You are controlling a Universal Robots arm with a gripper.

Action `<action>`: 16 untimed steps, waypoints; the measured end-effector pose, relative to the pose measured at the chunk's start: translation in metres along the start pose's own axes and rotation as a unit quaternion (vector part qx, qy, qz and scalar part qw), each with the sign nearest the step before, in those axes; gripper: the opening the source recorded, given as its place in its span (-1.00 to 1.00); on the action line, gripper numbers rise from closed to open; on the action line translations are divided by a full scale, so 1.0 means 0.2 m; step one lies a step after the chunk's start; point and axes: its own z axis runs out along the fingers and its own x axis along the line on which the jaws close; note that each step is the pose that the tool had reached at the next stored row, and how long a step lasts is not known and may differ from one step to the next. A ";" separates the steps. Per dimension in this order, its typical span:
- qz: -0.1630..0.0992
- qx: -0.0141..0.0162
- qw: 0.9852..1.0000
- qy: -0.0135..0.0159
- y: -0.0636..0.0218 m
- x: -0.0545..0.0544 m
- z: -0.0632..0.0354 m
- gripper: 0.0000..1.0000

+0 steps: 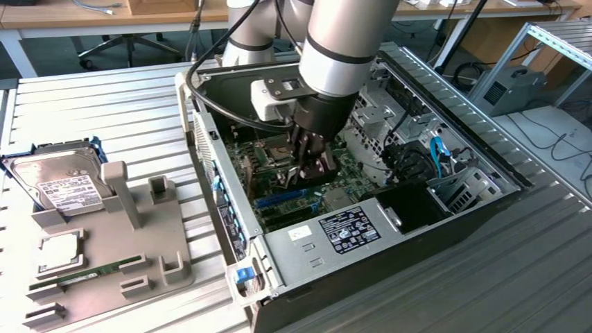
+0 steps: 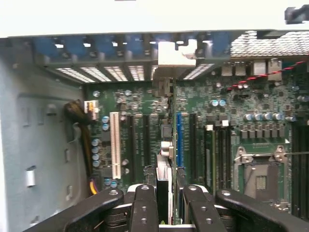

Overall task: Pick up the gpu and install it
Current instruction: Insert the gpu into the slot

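Down inside the open computer case (image 1: 277,257) the gripper (image 1: 310,170) sat low over the motherboard (image 1: 356,177), and the wrist view showed its fingers (image 2: 145,203) drawn in close on both faces of the gpu (image 2: 164,191), the thin dark card held edge-on between them. The card stood upright over the board, running away towards the case's rear wall, where its pale metal bracket (image 2: 176,53) lay up against the blue slot covers (image 2: 96,46). It lined up just beside the blue slot (image 2: 179,140); whether its edge was actually seated, I could not tell. A white slot (image 2: 115,142) lay further off to one side, the empty processor socket (image 2: 260,181) to the other.

Around all this, the case rested on a pale ribbed metal tabletop (image 1: 111,118). To the exterior view's left stood a grey fixture tray (image 1: 138,229), with a silver hard drive (image 1: 60,184) carrying a white label at its far end, a square silver chip (image 1: 60,250) below that, and a narrow green memory stick (image 1: 88,272) lying in its groove. Beyond the table ran wooden desks (image 1: 93,14), an office chair base (image 1: 129,45) on dark floor, and an aluminium frame (image 1: 555,48) with loose cables at the exterior view's right.
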 end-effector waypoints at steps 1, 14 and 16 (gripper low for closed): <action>0.000 0.000 1.000 0.000 0.001 -0.02 0.002 -0.48; 0.000 0.000 1.000 0.000 0.034 -0.07 0.053 -0.48; 0.000 0.000 1.000 0.000 0.036 -0.07 0.064 -0.48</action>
